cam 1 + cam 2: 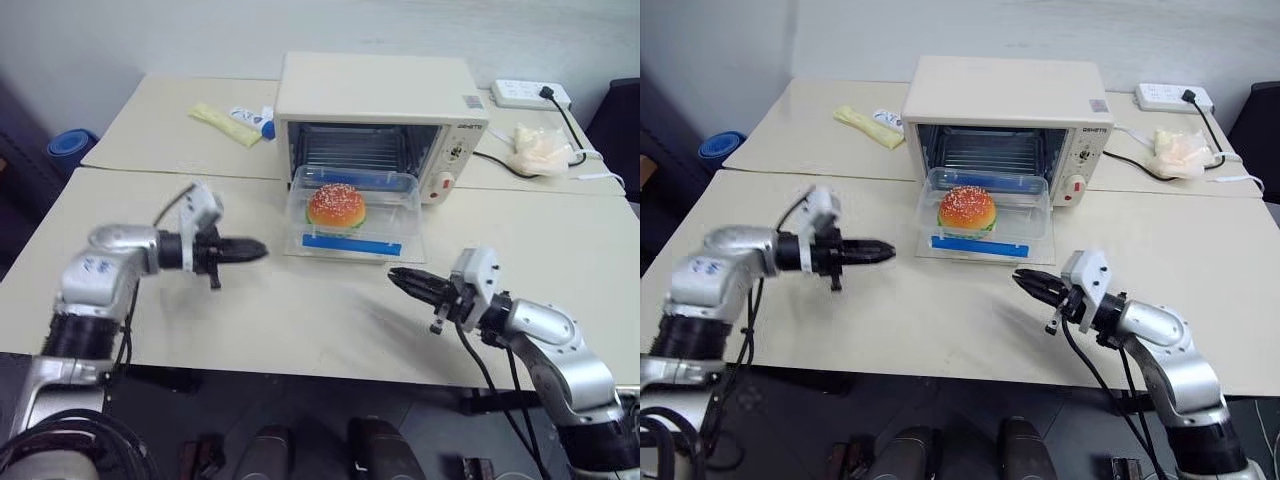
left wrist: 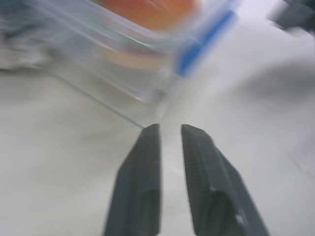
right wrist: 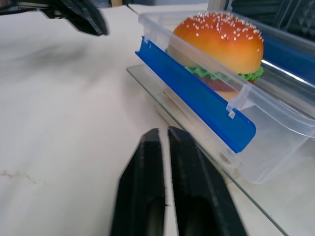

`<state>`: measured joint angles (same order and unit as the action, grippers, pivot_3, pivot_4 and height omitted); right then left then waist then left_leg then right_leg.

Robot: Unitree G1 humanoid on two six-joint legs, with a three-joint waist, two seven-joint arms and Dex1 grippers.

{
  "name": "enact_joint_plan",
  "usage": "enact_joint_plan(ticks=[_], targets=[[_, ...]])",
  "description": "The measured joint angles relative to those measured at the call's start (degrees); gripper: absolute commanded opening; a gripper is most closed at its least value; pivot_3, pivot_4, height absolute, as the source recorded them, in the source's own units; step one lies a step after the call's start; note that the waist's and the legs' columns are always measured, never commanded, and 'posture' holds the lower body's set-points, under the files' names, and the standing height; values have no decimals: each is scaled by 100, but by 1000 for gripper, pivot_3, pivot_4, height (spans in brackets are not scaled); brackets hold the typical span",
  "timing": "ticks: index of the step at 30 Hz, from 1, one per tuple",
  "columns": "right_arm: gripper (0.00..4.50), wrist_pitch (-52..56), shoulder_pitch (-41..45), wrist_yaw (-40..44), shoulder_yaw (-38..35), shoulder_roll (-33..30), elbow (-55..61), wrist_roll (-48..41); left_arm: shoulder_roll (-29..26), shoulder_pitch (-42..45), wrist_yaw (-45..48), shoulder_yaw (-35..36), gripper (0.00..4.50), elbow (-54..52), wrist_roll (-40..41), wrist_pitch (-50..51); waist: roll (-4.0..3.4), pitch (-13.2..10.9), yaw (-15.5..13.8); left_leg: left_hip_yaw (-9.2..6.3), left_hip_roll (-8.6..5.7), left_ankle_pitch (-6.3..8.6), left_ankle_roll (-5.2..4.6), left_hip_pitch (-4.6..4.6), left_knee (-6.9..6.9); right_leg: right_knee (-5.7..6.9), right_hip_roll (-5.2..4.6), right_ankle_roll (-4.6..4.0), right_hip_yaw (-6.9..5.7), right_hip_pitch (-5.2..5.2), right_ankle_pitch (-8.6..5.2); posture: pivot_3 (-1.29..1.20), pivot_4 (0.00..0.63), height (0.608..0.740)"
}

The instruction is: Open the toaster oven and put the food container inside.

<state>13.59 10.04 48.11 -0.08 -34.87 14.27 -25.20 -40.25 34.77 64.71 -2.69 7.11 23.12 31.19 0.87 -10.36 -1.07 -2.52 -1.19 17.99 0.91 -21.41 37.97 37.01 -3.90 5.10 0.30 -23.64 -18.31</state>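
Observation:
The cream-white toaster oven [image 1: 380,88] stands at the back of the table with its glass door [image 3: 143,80] folded down flat. On that door, just at the oven's mouth, sits the clear food container [image 1: 392,212] with a blue clip [image 1: 352,244] facing me and a toy hamburger inside. My left gripper [image 1: 255,250] hovers to the left of the container, pointing at it, shut and holding nothing. My right gripper [image 1: 400,277] is in front and to the right of the container, also shut and holding nothing. The right wrist view looks along its closed fingers [image 3: 184,162] at the container's blue clip [image 3: 197,101].
A yellow packet [image 1: 225,125] and a small white packet [image 1: 250,116] lie at the back left. A white power strip [image 1: 530,93] with a black cable and a crumpled pale bag [image 1: 540,150] sit at the back right. Bare tabletop [image 1: 300,320] stretches between the arms.

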Motion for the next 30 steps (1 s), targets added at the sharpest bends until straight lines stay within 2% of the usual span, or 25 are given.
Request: enact_joint_plan(ticks=[5, 14, 21, 25, 30], targets=[[0, -65, 839, 39, 271, 196, -846, 436, 642, 50, -399, -43, 39, -140, -130, -334, 0, 0, -7, 9, -3, 4, -9, 1, 8, 6, 2, 3, 3, -1, 2, 0, 150, 740], [0, -655, 2178, -140, 410, 603, -2514, 1084, 1752, 483, -1777, -32, 39, 881, -659, -716, 0, 0, 39, 15, -1, 3, -7, -2, 11, 15, 11, 5, 3, -9, 3, 0, 150, 740], [0, -1474, 3155, -292, 410, 1098, -4134, 1486, 2195, 1046, -2628, 125, 39, 2067, -1094, -1662, 0, 0, 134, 16, 1, 1, -3, -2, 11, 42, 12, 5, 0, -13, 3, 0, 150, 740], [0, -1935, 3767, -629, 396, 1445, -5050, 1637, 2434, 1553, -3214, 444, 39, 2803, -1105, -2077, 0, 0, 149, 19, 0, 0, -1, -4, 10, 49, 9, 5, 0, -21, 3, 0, 150, 740], [0, -2277, 4293, -1137, 186, 1530, -6045, 1765, 2562, 1829, -3692, 800, 39, 3464, -1099, -2430, 0, 0, 154, 19, -4, 0, -1, -6, 9, 48, 3, 5, 0, -21, 3, 0, 150, 740]])
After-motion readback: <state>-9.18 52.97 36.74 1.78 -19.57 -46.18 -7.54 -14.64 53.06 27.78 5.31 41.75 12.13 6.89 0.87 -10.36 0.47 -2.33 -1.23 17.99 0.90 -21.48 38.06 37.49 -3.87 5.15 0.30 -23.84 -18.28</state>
